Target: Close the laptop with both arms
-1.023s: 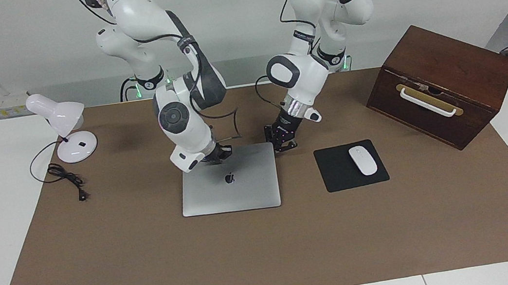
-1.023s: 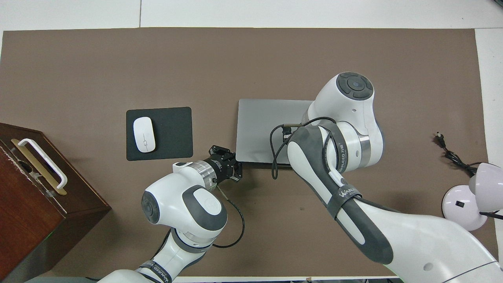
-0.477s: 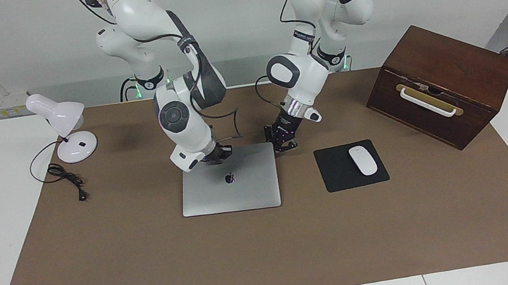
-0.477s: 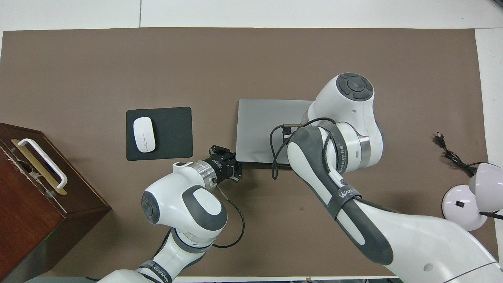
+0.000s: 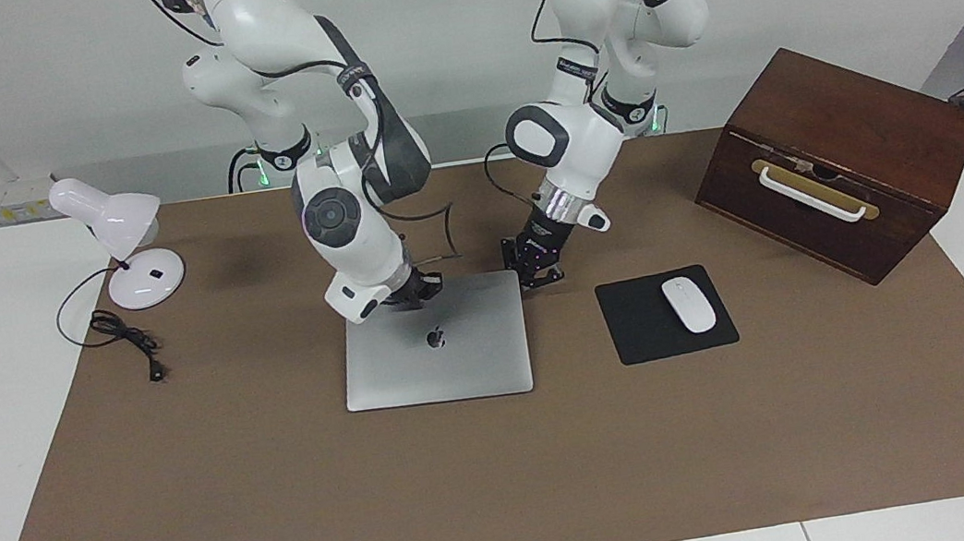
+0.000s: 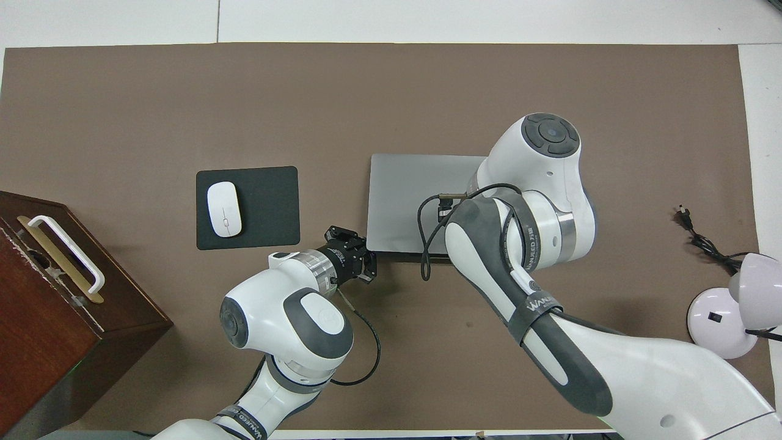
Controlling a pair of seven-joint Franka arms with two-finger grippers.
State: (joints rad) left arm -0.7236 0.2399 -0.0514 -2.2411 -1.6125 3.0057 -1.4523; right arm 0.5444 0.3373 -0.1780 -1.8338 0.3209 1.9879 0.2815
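Right tool [image 5: 420, 293] at about the same height; overhead view hides it.

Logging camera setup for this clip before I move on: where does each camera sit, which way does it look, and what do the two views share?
Facing view: high across the table, looking at the robots; both arms hang from the top, right gripper over the closed laptop, left gripper at its corner.
Overhead view: above the robots' end, looking steeply down; arms enter from the bottom, the right arm hiding its gripper.
Shared, half a turn apart: laptop, left gripper, mouse, wooden box, lamp.
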